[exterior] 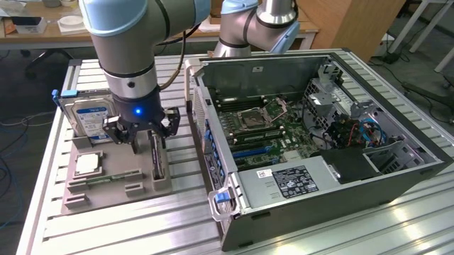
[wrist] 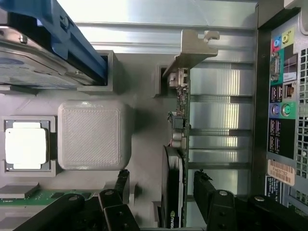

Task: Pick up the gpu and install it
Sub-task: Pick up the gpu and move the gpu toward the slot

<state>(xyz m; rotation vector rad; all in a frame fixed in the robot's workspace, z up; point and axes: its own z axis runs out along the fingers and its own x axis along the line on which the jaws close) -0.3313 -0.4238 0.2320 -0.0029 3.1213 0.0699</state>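
The gpu point(exterior: 157, 164) stands on edge in a slot of the grey holder tray point(exterior: 106, 194), on the exterior view's left. In the wrist view the gpu point(wrist: 179, 139) is a thin green board with a dark heatsink on one face and a silver bracket point(wrist: 192, 48) at its far end. My gripper point(exterior: 149, 143) hangs just above the card's near end, open. In the wrist view the gripper point(wrist: 163, 190) has one black finger point(wrist: 120, 185) on the heatsink side and the other finger point(wrist: 204, 192) on the bare side. Neither touches the card.
The open computer case point(exterior: 341, 175) lies to the exterior view's right of the tray, motherboard point(exterior: 277, 127) exposed. The tray also holds a hard drive point(exterior: 89, 114), a CPU point(exterior: 89, 163) and a RAM stick point(exterior: 114, 177). A second arm point(exterior: 255, 21) stands behind the case.
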